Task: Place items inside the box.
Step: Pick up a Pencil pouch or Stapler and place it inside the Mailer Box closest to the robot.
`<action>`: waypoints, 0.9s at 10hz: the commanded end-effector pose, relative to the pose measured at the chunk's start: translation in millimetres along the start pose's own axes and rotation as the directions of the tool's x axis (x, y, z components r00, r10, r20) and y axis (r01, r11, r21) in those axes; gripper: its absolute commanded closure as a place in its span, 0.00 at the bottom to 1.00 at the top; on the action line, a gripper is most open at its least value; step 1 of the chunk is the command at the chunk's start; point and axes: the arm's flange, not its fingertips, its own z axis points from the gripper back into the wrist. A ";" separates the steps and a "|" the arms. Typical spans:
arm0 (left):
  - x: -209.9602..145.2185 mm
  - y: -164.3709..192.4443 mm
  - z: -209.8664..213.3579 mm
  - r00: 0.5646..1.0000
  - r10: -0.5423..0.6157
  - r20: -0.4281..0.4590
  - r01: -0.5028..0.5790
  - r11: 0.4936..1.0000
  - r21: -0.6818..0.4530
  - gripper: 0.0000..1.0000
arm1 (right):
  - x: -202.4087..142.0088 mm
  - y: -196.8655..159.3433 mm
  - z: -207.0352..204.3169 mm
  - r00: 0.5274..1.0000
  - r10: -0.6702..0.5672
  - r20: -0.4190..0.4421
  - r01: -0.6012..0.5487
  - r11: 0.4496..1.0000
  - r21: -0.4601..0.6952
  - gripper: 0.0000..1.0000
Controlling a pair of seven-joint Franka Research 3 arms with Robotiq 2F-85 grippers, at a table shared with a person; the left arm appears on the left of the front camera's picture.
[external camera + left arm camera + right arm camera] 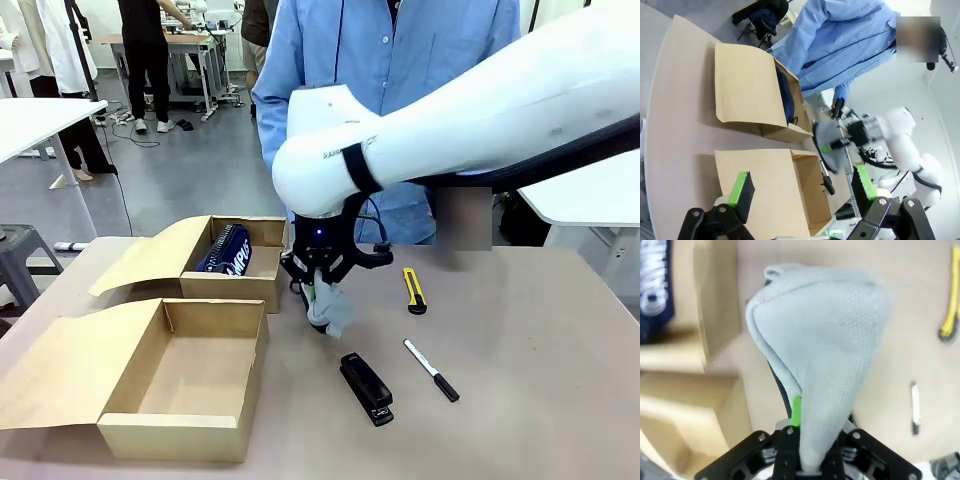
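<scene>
My right gripper point(320, 288) is shut on the grey fabric pouch point(332, 310), which hangs just above the table beside the far cardboard box point(262, 285). From the right wrist, the pouch point(825, 350) bulges up from between the closed fingers of the right gripper point(807, 440). A navy pouch with white lettering point(225, 250) lies inside the far box. The near box point(180, 425) stands open with nothing in it. On the table lie a black stapler point(367, 388), a white-black marker point(431, 370) and a yellow-black utility knife point(414, 290). My left gripper point(802, 192) is open off to the side of the boxes.
A person in a blue shirt point(400, 60) stands at the far side of the table. Both boxes have their flaps point(150, 255) folded out to the left. Bare tabletop point(540, 380) spreads to the right of the marker.
</scene>
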 end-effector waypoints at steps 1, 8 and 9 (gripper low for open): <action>0.6 0.4 -0.5 1.000 -0.019 0.016 0.020 1.000 -0.017 0.00 | -106.7 -51.5 42.0 0.995 0.050 0.083 -0.055 0.997 0.055 1.00; 0.6 0.4 -0.5 1.000 -0.019 0.016 0.020 1.000 -0.017 0.00 | -161.6 -121.1 44.8 0.983 -0.174 0.056 0.162 0.971 0.175 1.00; 0.6 0.4 -0.5 1.000 -0.019 0.016 0.020 1.000 -0.017 0.00 | -158.9 -166.3 36.2 0.960 -0.279 0.034 0.261 0.928 0.265 0.88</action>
